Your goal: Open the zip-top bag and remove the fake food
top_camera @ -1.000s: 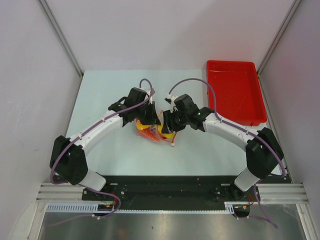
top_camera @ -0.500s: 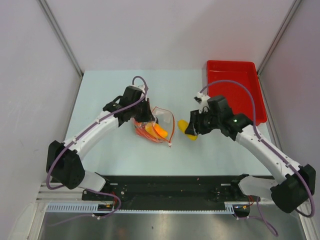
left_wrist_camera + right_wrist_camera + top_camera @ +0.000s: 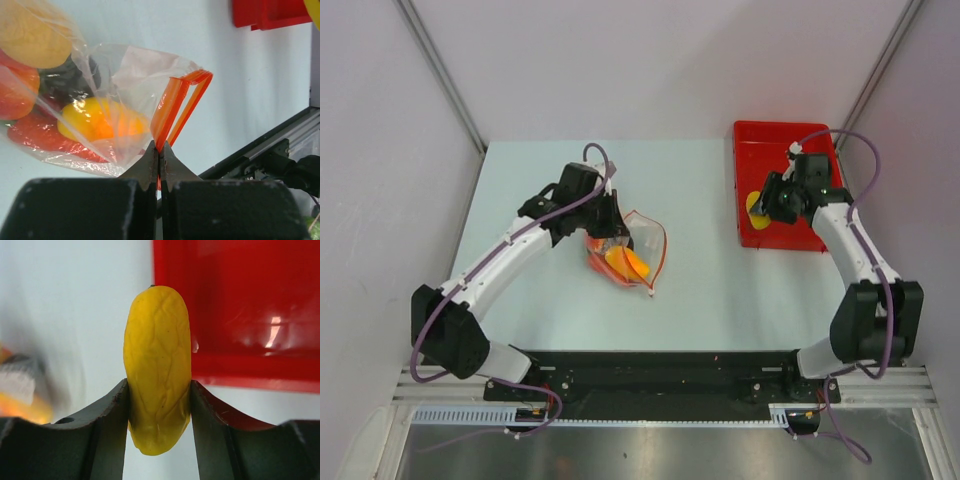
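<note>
Pale table under zip-top bag and red tray

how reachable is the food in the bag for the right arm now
Probably not yet: the right tool is shut on a yellow piece over the red tray. The bag gapes open, its zip strip pinched by the left tool, so the mouth looks free.

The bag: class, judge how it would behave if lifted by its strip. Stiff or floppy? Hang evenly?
Probably floppy: the bag is thin and crinkled. It would likely sag, with food bunched at one end. The strip, pinched by the left hand, looks stiffer.
</note>
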Robot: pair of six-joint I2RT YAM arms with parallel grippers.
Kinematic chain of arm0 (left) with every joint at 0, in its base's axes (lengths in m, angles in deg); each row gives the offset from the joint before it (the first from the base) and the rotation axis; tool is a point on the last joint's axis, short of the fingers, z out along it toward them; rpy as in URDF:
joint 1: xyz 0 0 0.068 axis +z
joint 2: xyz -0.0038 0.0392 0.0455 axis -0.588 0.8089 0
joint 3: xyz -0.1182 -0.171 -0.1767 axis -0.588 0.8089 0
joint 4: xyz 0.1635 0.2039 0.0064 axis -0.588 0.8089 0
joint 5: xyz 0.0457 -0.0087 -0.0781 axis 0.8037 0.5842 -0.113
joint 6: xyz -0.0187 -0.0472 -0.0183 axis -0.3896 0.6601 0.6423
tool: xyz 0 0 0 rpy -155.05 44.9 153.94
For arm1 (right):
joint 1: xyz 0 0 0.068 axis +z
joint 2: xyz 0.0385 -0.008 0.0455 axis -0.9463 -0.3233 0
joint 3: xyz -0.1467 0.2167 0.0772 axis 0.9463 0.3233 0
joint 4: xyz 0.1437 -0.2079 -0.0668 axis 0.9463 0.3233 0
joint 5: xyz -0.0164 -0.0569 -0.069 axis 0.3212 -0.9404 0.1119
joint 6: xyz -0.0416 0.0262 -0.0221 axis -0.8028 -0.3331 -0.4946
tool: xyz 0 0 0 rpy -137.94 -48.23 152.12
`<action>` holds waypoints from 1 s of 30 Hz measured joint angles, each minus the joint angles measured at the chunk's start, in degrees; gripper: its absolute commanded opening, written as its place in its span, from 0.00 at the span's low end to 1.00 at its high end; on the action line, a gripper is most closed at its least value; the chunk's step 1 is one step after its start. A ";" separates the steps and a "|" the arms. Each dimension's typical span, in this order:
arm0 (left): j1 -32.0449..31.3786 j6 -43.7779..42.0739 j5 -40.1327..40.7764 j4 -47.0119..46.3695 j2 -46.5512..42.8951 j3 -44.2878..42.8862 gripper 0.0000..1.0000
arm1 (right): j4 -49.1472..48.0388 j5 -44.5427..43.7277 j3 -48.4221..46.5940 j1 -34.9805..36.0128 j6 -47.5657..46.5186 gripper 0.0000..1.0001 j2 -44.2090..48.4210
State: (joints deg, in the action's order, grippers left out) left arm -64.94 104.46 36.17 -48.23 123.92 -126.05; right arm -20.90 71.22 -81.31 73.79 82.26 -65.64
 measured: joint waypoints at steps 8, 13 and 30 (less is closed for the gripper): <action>2.67 -1.53 -4.00 2.38 -0.44 -5.33 0.00 | -1.60 -2.21 -13.92 -7.78 -2.64 0.51 -17.77; 4.46 -2.03 -5.97 3.96 -0.44 -5.66 0.00 | -0.83 -5.70 -19.43 -9.16 -4.46 1.00 -24.87; 7.37 -1.75 -11.26 7.15 1.46 -11.26 0.00 | 0.37 -4.76 -7.30 16.98 -3.89 1.00 -4.07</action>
State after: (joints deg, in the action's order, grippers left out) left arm -57.58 102.71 24.91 -41.08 125.38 -137.30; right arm -20.53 66.46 -88.61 90.78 78.37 -69.70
